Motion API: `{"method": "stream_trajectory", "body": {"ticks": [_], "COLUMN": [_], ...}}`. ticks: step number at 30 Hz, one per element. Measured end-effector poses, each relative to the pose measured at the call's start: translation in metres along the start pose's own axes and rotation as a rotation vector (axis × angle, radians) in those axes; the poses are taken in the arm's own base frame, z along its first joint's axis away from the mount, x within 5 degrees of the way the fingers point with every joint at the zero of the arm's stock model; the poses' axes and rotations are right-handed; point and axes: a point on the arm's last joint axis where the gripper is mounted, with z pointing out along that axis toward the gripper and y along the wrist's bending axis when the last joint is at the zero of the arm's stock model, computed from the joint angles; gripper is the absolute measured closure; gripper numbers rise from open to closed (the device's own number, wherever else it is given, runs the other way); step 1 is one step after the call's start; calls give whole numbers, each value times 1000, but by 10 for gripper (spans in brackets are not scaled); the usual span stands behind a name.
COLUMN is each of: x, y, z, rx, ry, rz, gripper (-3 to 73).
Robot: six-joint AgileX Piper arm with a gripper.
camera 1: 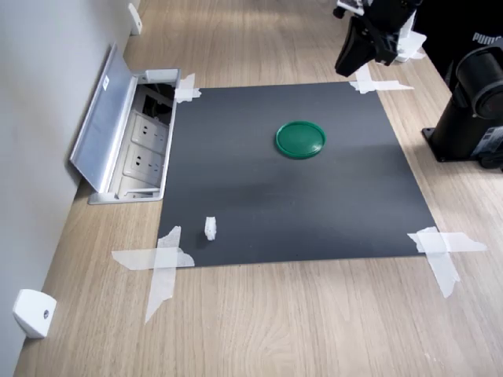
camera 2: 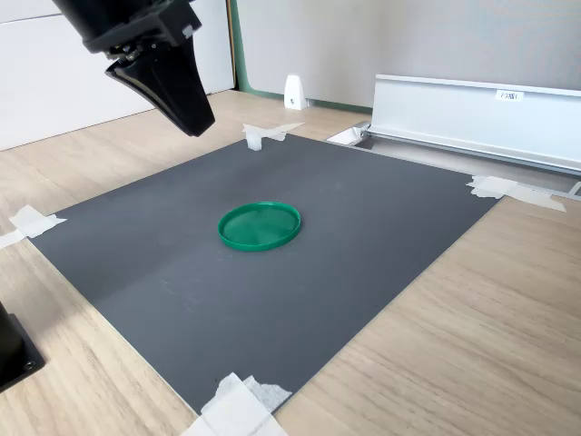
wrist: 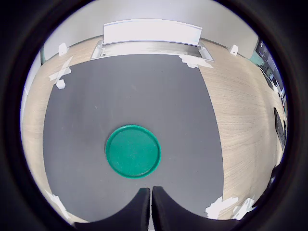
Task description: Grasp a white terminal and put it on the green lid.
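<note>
The gripper [wrist: 150,204] hangs in the air with its two dark fingers pressed together and nothing between them; in the wrist view only a thin seam separates the tips. In the first exterior view it sits at the upper right of the frame [camera 1: 351,61], above the far corner of the black mat [camera 1: 314,204]; in the second exterior view it is at the upper left [camera 2: 192,118], well above the mat.

The green lid [camera 1: 300,139] lies flat on the mat, rim up, slightly right of centre in the upper half of the first exterior view, and near the middle of the second exterior view [camera 2: 260,225]. In the wrist view it lies just beyond the fingertips [wrist: 132,151].

The white terminal [camera 1: 211,228] stands on the mat near its lower left corner in the first exterior view, just beside a cross of white tape [camera 1: 161,263] and well apart from the lid. In the wrist view it shows small at the upper left [wrist: 60,84].

The mat is taped at its corners to a wooden counter [camera 1: 314,322]. An open socket box [camera 1: 130,141] with a raised metal flap sits at the left of the first exterior view.
</note>
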Motion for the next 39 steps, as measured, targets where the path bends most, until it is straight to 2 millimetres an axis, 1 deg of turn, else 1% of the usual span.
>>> {"method": "stream_trajectory", "body": {"ticks": [7,10,17,21,24,30,39], "x": [1,-2,-27,-39,-43,-46,-44], "y": [0,1,1,0,-1,-2,-2], "z": [-1,-5,-23,-30,-35,-39,-40], "rx": [-2,-18,-58,-59,-57,-58,-61], "ry": [13,17,21,41,57,76,95], "rz": [-92,-135,-258,-286,-292,-295,-296], "gripper": [703,703,703,703,703,703,703]}}
